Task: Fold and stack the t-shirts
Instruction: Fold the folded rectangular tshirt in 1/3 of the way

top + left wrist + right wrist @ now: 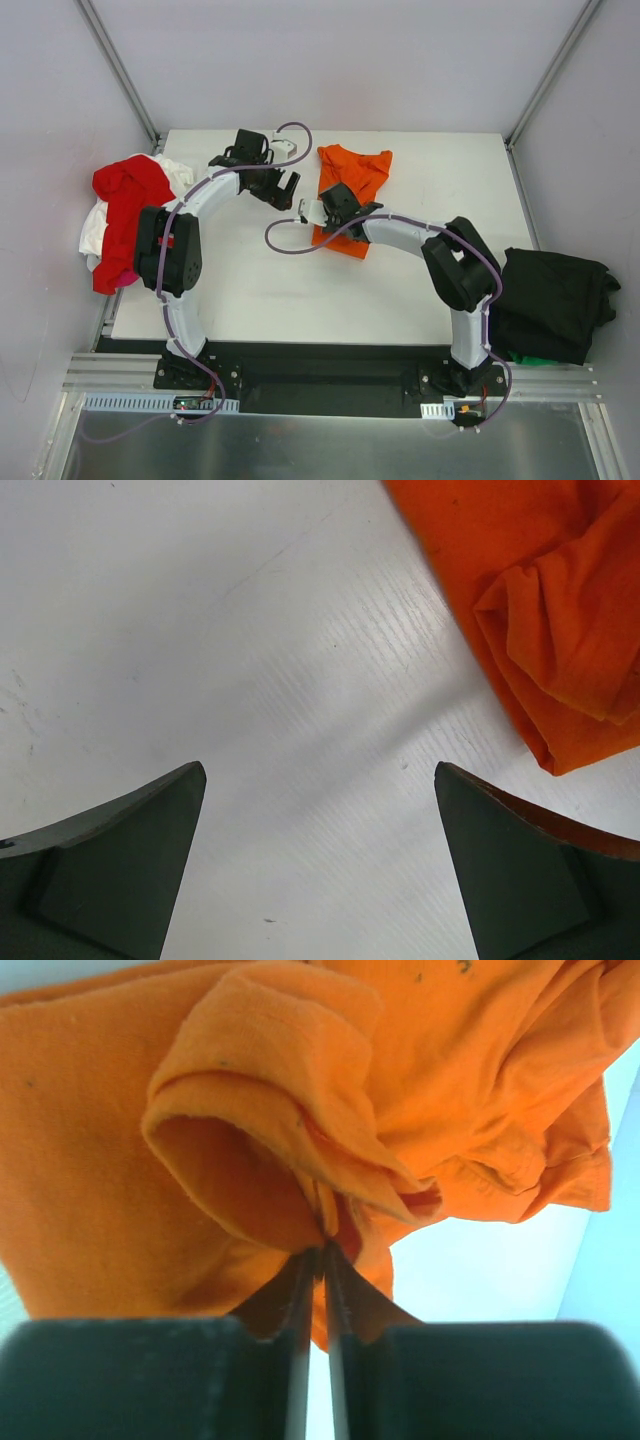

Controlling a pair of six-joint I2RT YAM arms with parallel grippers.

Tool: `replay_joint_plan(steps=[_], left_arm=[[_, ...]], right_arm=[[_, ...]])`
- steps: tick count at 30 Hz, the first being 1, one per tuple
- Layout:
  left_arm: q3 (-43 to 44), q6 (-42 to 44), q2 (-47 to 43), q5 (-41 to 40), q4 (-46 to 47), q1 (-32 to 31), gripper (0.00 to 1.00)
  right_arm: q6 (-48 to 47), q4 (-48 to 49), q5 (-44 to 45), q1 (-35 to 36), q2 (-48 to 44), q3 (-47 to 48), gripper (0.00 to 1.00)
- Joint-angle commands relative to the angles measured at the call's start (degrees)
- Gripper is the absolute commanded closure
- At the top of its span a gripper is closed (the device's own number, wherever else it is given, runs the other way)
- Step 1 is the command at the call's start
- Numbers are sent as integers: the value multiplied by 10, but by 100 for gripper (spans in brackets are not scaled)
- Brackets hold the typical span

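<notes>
The orange t-shirt lies crumpled at the back middle of the white table. My right gripper is shut on a fold of it; in the right wrist view the jaws pinch a sleeve-like fold of the orange cloth. My left gripper hangs open over bare table just left of the shirt. In the left wrist view its fingers stand wide apart, with the orange t-shirt at the top right, untouched. A red t-shirt and a white one lie heaped at the table's left edge. A black t-shirt lies at the right edge.
Grey enclosure walls and metal posts surround the table. The arm bases stand on a black plate at the near edge. Something green peeks from under the black cloth.
</notes>
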Motion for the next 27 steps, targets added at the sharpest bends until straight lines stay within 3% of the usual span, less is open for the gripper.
replay_joint_plan(steps=[1, 14, 27], left_arm=[[-6, -6, -21, 12, 8, 6, 1], [-8, -10, -26, 14, 12, 8, 1], [-10, -14, -22, 16, 12, 8, 1]], right_arm=[[5, -11, 3, -5, -3, 32, 98], [-4, -33, 21, -20, -4, 59, 99], [-49, -50, 54, -40, 64, 159, 99]])
